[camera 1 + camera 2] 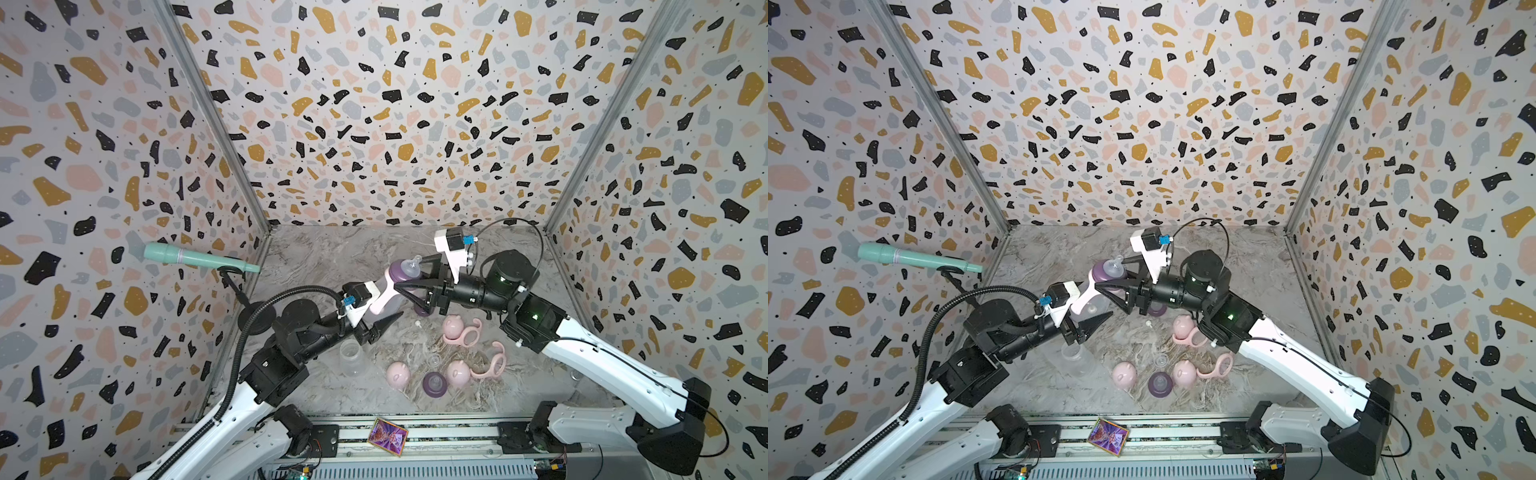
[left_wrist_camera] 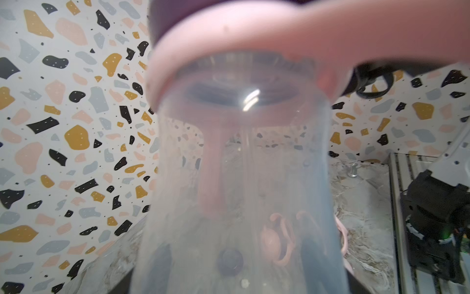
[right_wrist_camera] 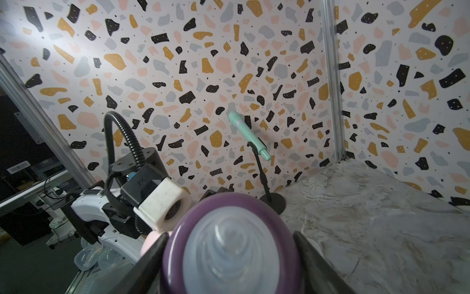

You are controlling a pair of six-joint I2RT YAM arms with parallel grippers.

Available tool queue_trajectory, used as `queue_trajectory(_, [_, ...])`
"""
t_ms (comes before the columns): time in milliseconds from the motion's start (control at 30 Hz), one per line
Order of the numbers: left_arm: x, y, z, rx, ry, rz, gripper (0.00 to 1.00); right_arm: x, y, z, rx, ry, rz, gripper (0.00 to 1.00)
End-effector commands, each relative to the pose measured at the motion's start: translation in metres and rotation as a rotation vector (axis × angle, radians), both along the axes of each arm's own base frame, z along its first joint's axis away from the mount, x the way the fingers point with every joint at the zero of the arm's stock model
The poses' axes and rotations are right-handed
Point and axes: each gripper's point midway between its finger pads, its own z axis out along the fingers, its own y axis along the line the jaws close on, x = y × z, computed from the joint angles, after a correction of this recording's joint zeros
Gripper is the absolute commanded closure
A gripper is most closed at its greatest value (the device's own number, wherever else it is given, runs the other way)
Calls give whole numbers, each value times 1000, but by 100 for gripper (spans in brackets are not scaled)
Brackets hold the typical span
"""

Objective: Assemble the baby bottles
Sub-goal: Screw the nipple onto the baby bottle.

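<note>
Left claw is closed widely around the clear baby bottle, held above the bench middle; right claw is clamped on its purple teat ring, presumably for screwing it tight. Pink dome caps are left at 5 o'clock.

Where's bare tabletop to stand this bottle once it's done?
Bare table runs along the back wall, from the microphone stand base across behind the held bottle to the right wall. Crowded: front centre, where three pink caps, two collars, a purple teat ring and a clear bottle lie close together.
</note>
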Motion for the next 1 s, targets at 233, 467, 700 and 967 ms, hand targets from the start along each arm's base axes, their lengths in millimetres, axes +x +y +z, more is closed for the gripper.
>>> queue_trajectory(233, [-4, -6, 18, -64, -80, -41, 100, -6, -44, -34, -275, 130, 57, 8])
queue_trajectory(467, [-37, -32, -14, 81, -6, -313, 100, -15, -67, -22, -358, 52, 144, 3])
queue_trajectory(700, [-38, -36, -47, 183, 71, -352, 100, -25, -59, -12, -456, -26, 190, 4])
queue_trajectory(967, [-38, -32, -46, 211, 42, -337, 100, -14, -57, -39, -538, 81, 152, 3])
